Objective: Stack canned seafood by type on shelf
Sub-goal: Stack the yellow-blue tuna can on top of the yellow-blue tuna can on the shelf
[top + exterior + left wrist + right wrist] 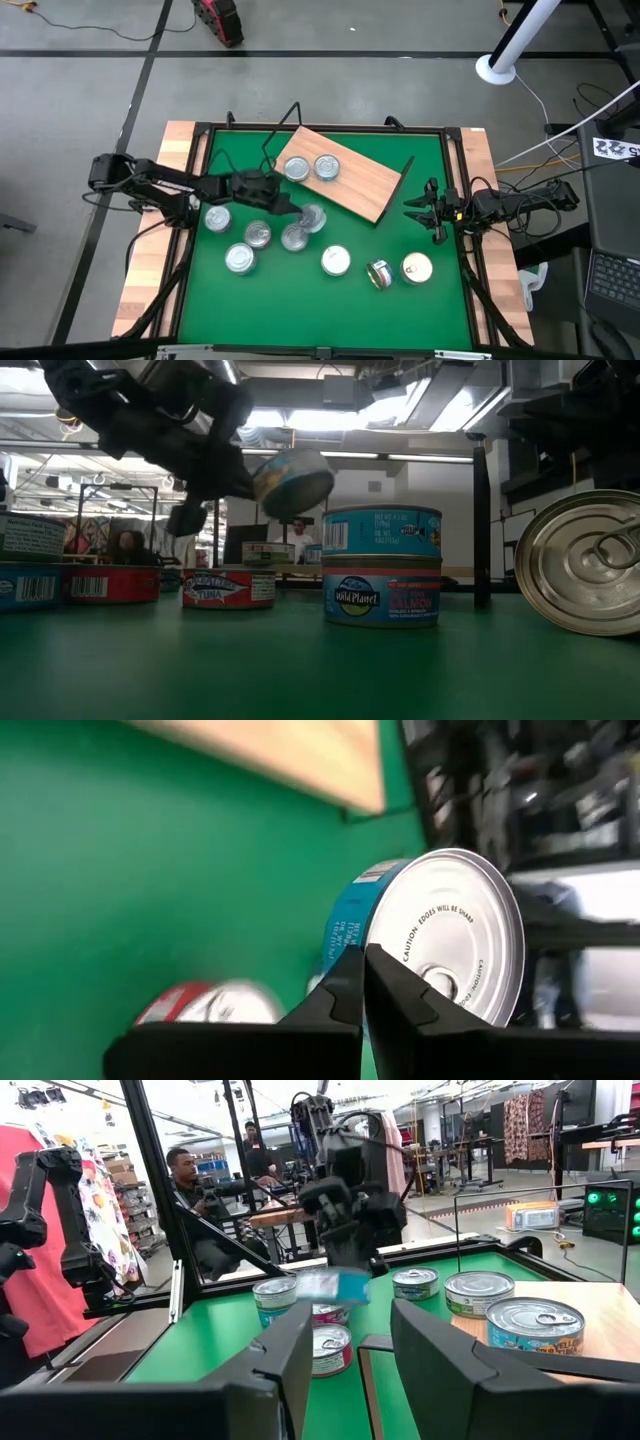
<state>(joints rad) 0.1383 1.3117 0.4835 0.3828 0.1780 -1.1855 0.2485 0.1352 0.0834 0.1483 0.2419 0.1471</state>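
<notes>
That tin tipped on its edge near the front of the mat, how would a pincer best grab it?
From above, fingers on its two flat faces. The tipped tin stands on its rim with the lid sideways, so the faces give parallel surfaces, while the rounded rim could roll away.

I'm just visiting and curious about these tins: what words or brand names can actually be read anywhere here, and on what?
"WILD PLANET" and "SALMON": lower tin of the two-tin stack, low view.
"TUNA": red-labelled tin behind it.
"CAUTION: EDGES WILL BE SHARP": lid of the teal tin pinched in the shut left gripper.
Upper stacked tin: print too small to read.
Other tins' labels: blurred.
</notes>
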